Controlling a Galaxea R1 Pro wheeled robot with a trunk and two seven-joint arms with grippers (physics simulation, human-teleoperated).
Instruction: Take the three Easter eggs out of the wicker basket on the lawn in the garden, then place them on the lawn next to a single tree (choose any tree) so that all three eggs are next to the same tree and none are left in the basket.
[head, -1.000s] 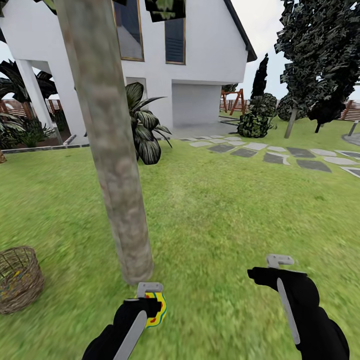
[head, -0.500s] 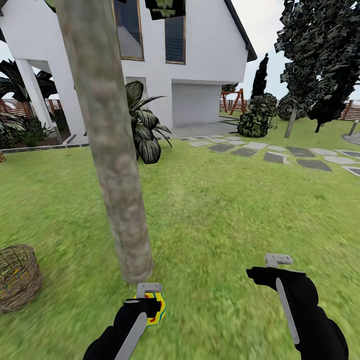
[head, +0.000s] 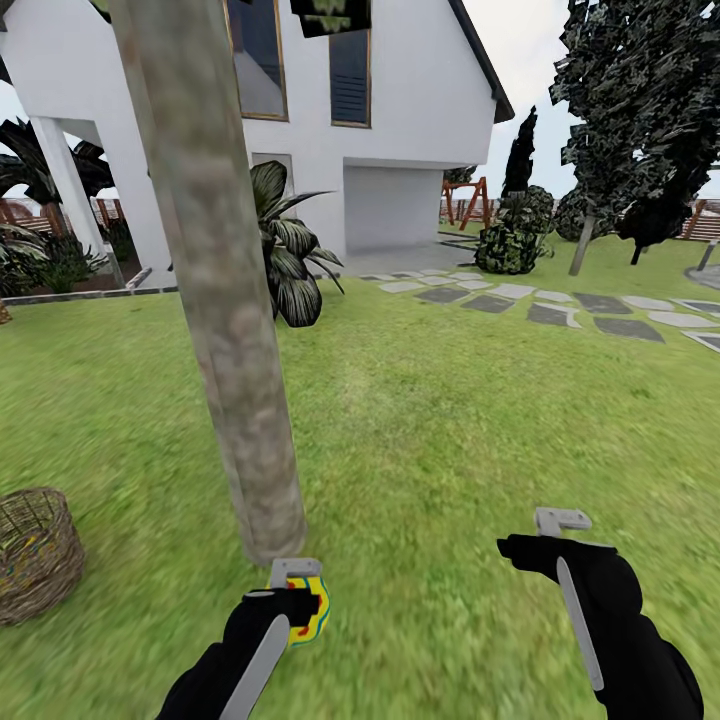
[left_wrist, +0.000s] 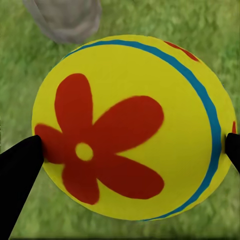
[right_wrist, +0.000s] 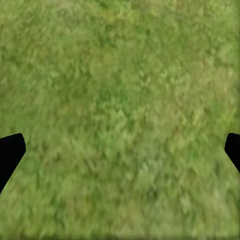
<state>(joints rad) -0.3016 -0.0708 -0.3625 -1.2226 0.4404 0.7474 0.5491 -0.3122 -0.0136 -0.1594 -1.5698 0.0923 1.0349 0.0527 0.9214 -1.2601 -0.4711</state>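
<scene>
The left gripper held one Easter egg between its two fingers, low over the lawn. In the left wrist view the egg sat squarely between the dark fingertips, each pressing on one side of its yellow shell, with a red flower mark facing the camera and a blue band curving round the far side. Just ahead of this gripper stood the tree, its grey-brown mottled trunk rising out of the grass; the foot of that trunk showed as a grey blur just beyond the egg, close to it but apart from it.

The wicker basket rested on the grass well off to the left of the left gripper, on the far side of the trunk from the right arm. Specks of yellow and colour showed through its weave, too small to count as eggs.

The right gripper hung over bare grass, well to the right of the left one, holding nothing. In the right wrist view its fingertips stood far apart at the two edges, with grass between them.
</scene>
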